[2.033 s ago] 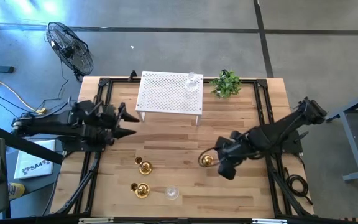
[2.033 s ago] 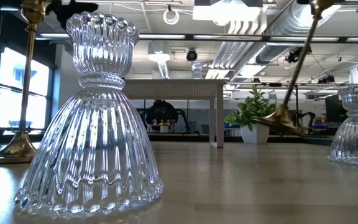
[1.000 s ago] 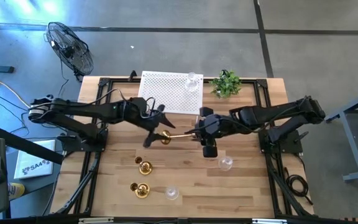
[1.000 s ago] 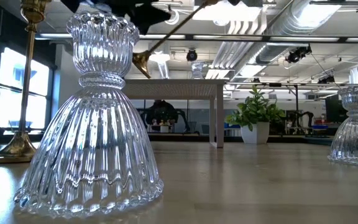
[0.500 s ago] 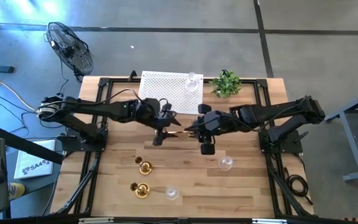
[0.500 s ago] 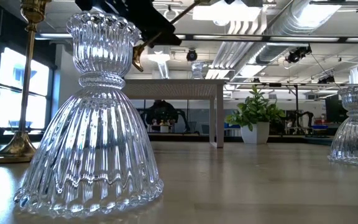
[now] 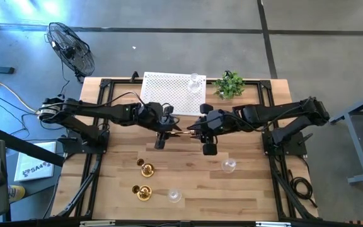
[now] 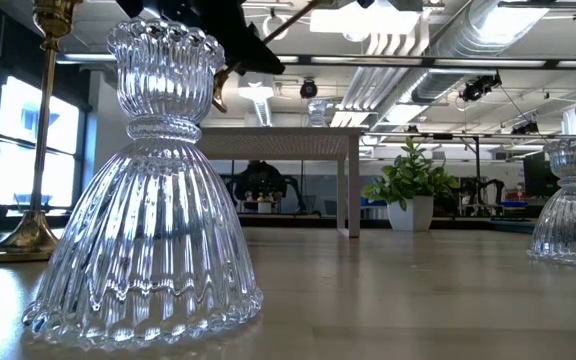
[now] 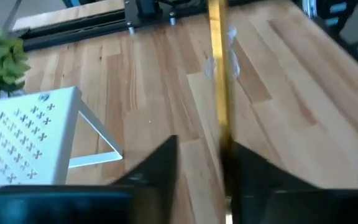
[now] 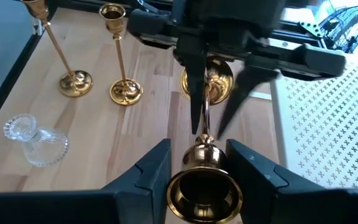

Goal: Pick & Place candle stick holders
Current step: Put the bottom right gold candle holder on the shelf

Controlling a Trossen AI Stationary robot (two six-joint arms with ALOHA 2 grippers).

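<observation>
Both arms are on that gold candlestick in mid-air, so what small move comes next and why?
Probably the left gripper finishes closing, then the right gripper lets go. It holds the cup end of the slim gold candle stick holder, and the left gripper fingers are still closing around its stem near the base, so the handover looks nearly ready.

Both arms stretched toward frame centre in high view. Left gripper (image 7: 163,133) and right gripper (image 7: 200,129) faced each other, near, left fingers still closing round slim stem.
</observation>
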